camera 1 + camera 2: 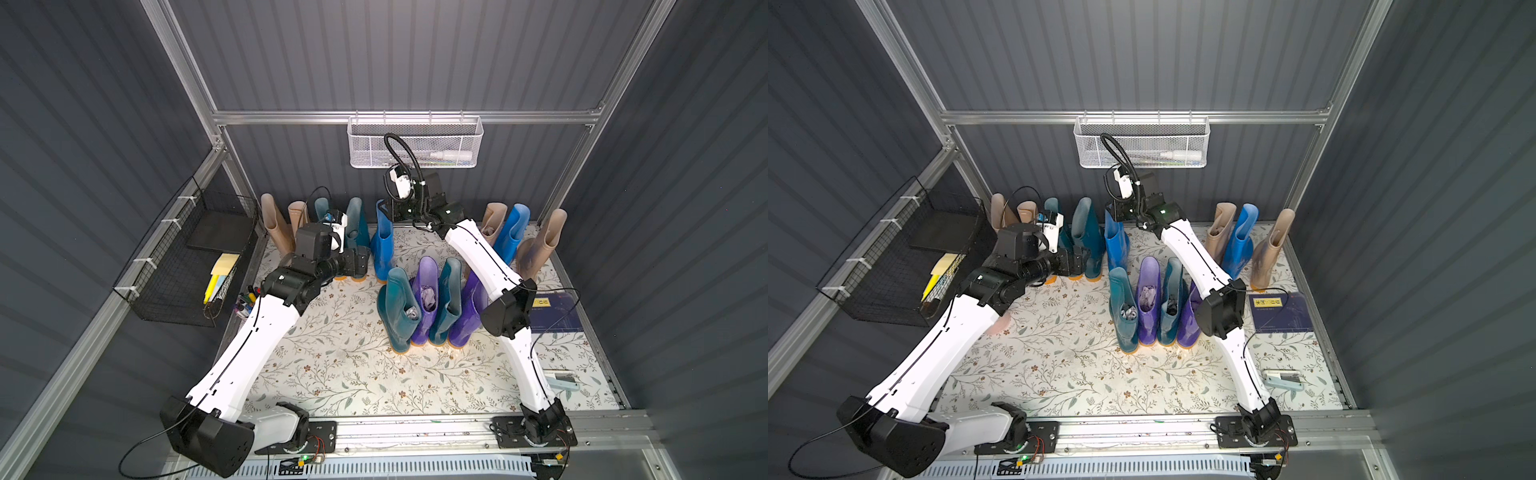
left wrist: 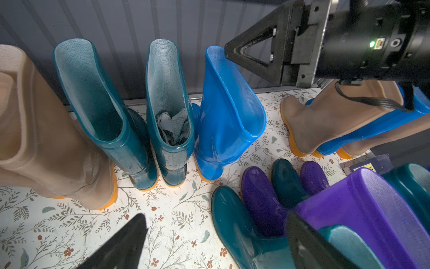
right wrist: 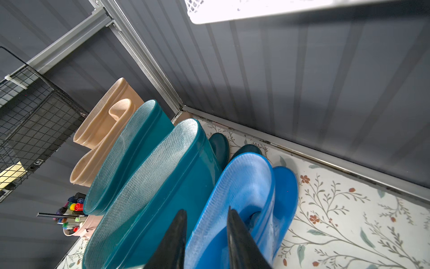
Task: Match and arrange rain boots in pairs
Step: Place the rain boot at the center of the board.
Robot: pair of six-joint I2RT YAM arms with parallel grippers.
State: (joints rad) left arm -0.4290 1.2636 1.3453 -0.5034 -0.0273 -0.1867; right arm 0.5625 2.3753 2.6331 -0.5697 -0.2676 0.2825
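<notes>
Right gripper [image 3: 206, 209] ajar astride rim of blue boot [image 3: 244, 181] — left gripper [image 2: 216, 215] wide, empty (open mat [image 2: 162, 216] beneath)

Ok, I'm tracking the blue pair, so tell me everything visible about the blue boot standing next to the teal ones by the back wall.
The blue boot is tall, glossy bright blue, rubber by its look, with a pale woven lining and an orange sole. It stands upright on the flowered mat, toe toward the back wall, its side against a teal boot. The right claw has parted jaws either side of its top rim.
</notes>
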